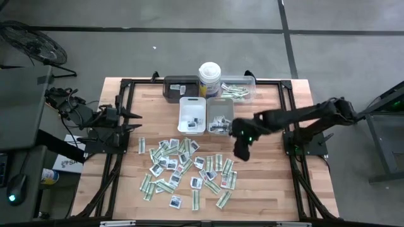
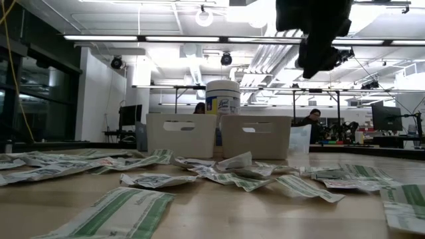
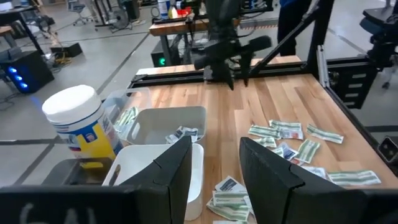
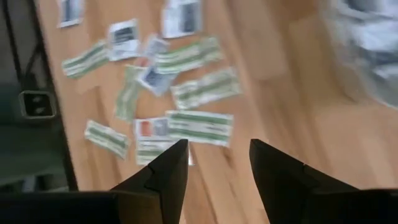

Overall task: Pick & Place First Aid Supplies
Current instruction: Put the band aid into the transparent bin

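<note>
The first aid supplies point(image 1: 183, 167) lie scattered flat on the wooden table's near middle: white sachets and green-and-white strips point(image 4: 200, 126). Some more lie in the white tray point(image 1: 192, 116) and the grey tray point(image 1: 219, 117). My right gripper point(image 1: 242, 151) hangs open above the table, just right of the pile and near the grey tray, with nothing between its fingers point(image 4: 168, 165). In the low view it shows high up point(image 2: 319, 60). My left gripper point(image 3: 214, 143) waits open and raised at the table's left edge point(image 1: 134, 120), pointing toward the trays.
A white lidded canister point(image 1: 209, 79) stands at the back between a dark tray point(image 1: 178, 87) and a clear tray point(image 1: 240, 88) that holds strips. Black frame rails point(image 1: 293, 157) run along the table's sides. Bare wood lies right of the pile point(image 1: 265, 176).
</note>
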Robot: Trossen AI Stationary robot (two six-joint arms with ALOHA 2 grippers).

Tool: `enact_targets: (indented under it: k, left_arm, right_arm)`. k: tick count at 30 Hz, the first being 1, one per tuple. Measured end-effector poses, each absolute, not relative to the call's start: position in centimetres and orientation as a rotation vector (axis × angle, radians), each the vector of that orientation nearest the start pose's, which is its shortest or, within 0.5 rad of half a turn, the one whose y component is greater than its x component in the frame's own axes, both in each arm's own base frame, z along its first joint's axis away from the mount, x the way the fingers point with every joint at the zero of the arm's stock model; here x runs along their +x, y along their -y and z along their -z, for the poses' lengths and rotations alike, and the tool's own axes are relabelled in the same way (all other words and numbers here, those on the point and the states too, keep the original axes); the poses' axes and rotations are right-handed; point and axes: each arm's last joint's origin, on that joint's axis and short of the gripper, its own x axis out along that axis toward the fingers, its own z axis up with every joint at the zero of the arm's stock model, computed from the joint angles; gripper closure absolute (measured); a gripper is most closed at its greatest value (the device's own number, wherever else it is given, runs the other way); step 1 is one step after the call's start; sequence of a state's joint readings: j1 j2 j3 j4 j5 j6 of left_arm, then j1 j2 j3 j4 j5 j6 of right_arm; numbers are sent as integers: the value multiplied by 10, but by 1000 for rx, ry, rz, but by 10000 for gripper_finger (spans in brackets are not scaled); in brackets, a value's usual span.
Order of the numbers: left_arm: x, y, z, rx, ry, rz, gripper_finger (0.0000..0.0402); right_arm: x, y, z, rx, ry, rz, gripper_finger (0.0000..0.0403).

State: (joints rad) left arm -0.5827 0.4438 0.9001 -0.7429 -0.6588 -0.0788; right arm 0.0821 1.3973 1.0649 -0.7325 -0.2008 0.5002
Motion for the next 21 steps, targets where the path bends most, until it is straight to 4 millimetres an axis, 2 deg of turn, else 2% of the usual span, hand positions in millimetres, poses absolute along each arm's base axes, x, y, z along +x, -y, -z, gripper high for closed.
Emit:
enact_targets:
  k: [6, 13, 17, 21]
  left_arm:
    - [62, 22, -353, 95, -239, -4, 269]
    - [62, 22, -353, 101, -242, 26, 269]
    - [61, 23, -353, 117, -243, 40, 269]
    - [62, 23, -352, 120, -244, 51, 269]
  right_arm:
    - [276, -75, -245, 420, -1122, -53, 238]
    - [288, -115, -214, 426, -1181, -94, 238]
    - [295, -129, -192, 402, -1223, -109, 238]
    - [297, -132, -176, 371, -1267, -62, 238]
